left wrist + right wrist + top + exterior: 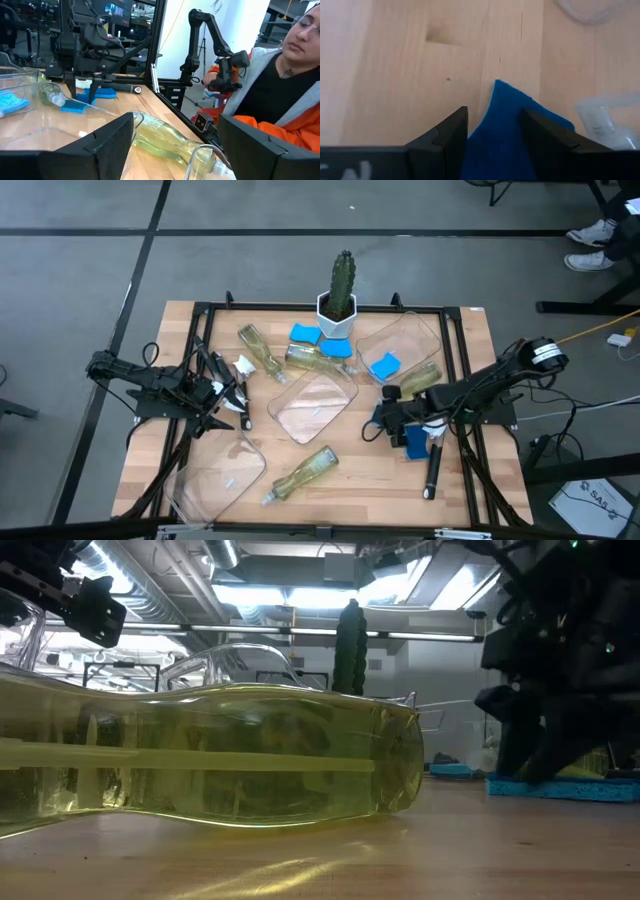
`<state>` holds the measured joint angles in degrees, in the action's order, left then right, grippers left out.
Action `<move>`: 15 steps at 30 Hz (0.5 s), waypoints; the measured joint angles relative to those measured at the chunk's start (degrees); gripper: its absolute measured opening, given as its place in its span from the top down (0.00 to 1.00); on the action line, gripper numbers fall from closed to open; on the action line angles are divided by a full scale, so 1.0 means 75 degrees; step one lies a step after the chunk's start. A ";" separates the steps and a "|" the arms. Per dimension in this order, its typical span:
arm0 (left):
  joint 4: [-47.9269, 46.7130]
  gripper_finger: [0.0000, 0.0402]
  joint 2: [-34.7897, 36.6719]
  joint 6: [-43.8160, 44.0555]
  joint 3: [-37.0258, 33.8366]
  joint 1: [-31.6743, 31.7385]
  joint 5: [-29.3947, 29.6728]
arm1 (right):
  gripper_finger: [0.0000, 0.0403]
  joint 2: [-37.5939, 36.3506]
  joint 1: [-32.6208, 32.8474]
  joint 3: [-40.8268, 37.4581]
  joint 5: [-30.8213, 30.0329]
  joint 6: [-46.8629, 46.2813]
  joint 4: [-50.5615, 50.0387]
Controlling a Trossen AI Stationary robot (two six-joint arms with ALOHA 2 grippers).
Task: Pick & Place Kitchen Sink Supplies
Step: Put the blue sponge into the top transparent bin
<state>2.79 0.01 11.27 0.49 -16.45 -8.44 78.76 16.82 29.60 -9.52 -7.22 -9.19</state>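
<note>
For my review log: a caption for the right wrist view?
Right tool partly open over a blue sponge above the wooden table.

Blue sponge (502, 135) between right tool's open fingers, over wooden tabletop (410, 65)

A robotics lab: grey concrete floor (300, 205) around a wooden table (340, 470) in a black frame (320, 307), bare ceiling ducts (150, 590), another robot arm (210, 35) beside a seated person (280, 85).
</note>
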 joint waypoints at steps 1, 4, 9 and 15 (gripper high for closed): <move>0.0002 0.30 0.0000 0.0000 0.0000 0.0000 -0.0001 | 0.55 0.0129 0.0000 0.0013 -0.0032 0.0017 0.0037; 0.0001 0.30 0.0000 0.0000 0.0000 0.0001 -0.0001 | 0.55 0.0518 0.0009 0.0038 -0.0334 0.0011 0.0119; 0.0000 0.30 0.0000 0.0000 0.0000 0.0000 -0.0001 | 0.59 0.0854 0.0013 0.0021 -0.0545 0.0014 0.0301; 0.0000 0.30 0.0000 0.0000 0.0000 0.0000 -0.0001 | 0.79 0.0857 0.0000 0.0007 -0.0647 0.0018 0.0395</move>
<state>2.79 0.01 11.27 0.49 -16.45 -8.45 85.19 16.82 29.65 -14.38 -7.09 -6.23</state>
